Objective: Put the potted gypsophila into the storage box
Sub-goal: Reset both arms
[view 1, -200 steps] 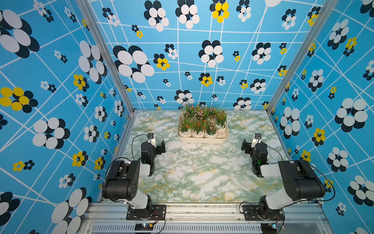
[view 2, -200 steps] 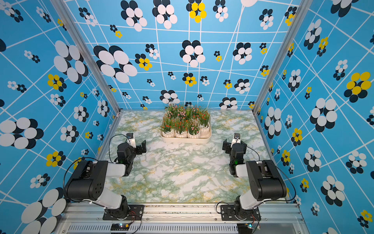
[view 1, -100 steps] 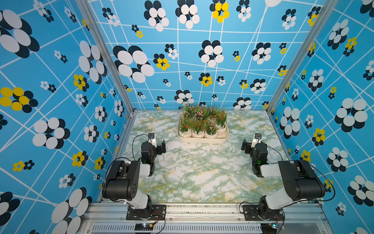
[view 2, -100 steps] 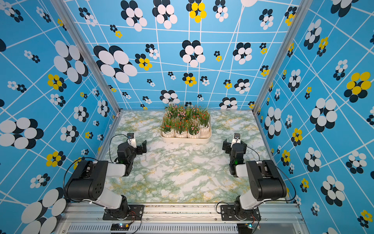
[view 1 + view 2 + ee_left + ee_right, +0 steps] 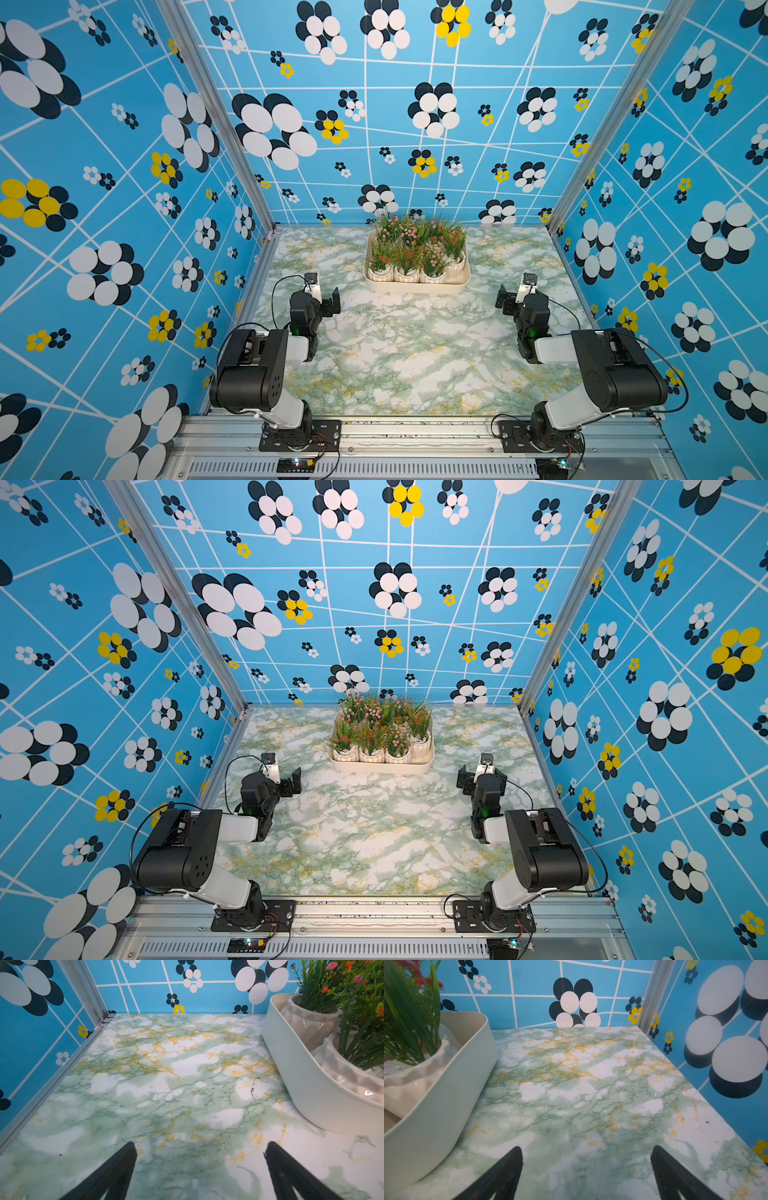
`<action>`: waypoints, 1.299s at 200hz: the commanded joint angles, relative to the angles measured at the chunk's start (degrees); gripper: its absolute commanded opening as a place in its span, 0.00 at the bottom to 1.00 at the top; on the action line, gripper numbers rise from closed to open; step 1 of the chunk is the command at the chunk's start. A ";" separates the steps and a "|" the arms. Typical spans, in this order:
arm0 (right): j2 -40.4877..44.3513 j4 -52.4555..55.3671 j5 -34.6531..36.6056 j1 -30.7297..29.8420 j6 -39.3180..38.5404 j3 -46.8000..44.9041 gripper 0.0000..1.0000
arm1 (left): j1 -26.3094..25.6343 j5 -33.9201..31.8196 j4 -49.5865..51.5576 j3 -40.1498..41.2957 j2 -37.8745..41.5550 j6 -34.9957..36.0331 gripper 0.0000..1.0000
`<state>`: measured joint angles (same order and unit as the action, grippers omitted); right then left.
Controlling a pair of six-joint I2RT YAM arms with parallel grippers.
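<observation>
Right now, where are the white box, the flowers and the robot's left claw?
storage box (image 5: 417, 286): in a top view, on its near side wall.
potted flowers (image 5: 405, 254): in a top view, on the leaves.
left gripper (image 5: 201, 1144): left wrist view, midway between its open fingertips.

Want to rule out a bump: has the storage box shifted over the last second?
No. The storage box sits just where it was, measured against the far edge of the table in both top views.
</observation>
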<state>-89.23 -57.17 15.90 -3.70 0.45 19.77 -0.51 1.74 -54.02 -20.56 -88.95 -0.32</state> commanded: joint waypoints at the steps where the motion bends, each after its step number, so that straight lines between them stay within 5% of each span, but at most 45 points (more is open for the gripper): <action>1: -0.33 1.09 -0.60 0.29 0.59 0.94 0.99 | -0.30 0.72 0.14 -1.11 -0.10 1.02 1.00; 70: -0.35 1.10 -0.57 0.28 0.58 0.98 0.99 | -0.28 0.68 -0.65 -0.59 -0.09 1.02 1.00; 128: -0.29 1.09 -0.59 0.33 0.55 0.97 0.99 | -0.28 -2.07 -13.10 5.44 -0.79 0.24 0.99; 165: -0.33 0.06 0.20 0.28 0.69 0.36 0.99 | -0.31 -0.92 -7.49 2.82 -0.34 0.45 0.99; 205: -1.37 -14.61 6.08 0.49 2.93 -6.61 0.99 | -0.36 0.44 -2.73 0.43 -0.09 1.02 0.99; 260: -0.53 -4.16 2.54 0.56 1.88 -1.62 0.99 | -0.30 0.60 -5.25 1.69 -0.17 1.02 1.00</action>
<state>-89.97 -65.60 19.77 -3.55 2.37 14.63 -0.51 1.58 -58.67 -19.14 -89.14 -0.32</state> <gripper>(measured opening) 0.992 0.995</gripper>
